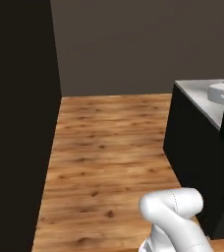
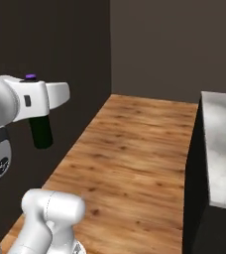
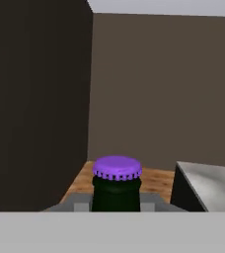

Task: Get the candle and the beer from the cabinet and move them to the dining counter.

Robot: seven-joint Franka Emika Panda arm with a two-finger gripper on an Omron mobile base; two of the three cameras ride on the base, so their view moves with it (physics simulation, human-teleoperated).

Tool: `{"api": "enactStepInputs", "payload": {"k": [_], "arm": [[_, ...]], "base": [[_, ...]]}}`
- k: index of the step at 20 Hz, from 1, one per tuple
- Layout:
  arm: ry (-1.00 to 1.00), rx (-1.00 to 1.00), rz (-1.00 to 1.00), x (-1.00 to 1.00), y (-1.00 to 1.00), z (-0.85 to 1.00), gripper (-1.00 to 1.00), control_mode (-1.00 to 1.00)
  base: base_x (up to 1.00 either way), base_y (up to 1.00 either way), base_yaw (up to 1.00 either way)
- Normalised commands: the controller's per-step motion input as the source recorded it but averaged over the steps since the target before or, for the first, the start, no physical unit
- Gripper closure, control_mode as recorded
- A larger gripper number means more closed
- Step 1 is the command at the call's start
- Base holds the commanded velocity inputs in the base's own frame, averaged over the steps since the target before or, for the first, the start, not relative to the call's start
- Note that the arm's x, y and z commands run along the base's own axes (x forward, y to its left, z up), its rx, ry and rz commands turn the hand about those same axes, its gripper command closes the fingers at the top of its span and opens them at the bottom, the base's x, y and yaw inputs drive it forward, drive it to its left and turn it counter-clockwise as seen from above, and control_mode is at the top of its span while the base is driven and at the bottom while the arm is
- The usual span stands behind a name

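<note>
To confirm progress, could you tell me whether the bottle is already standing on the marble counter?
No, the bottle hangs in the gripper above the floor.

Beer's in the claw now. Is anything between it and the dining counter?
Nothing visible. The claw holds the beer upright above bare wood floor, and the dining counter lies across that open floor, its marble edge bare where it shows. The rest of the top is out of frame.
</note>
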Motion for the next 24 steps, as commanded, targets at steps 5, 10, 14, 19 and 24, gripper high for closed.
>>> {"api": "enactStepInputs", "payload": {"k": [5,10,14,19,24], "arm": [[0.00,0.00,0.00,0.00,0.00,0.00,1.00,1.00],[0.00,0.00,0.00,0.00,0.00,0.00,1.00,1.00],[0.00,0.00,0.00,0.00,0.00,0.00,1.00,1.00],[0.00,0.00,0.00,0.00,0.00,0.00,1.00,1.00],[0.00,0.00,0.00,0.00,0.00,0.00,1.00,1.00]], "base": [[0.92,0.79,-0.40],[1.00,0.78,-0.45],[1.00,0.69,-0.38],[1.00,0.41,-0.21],[1.00,0.22,-0.05]]}}
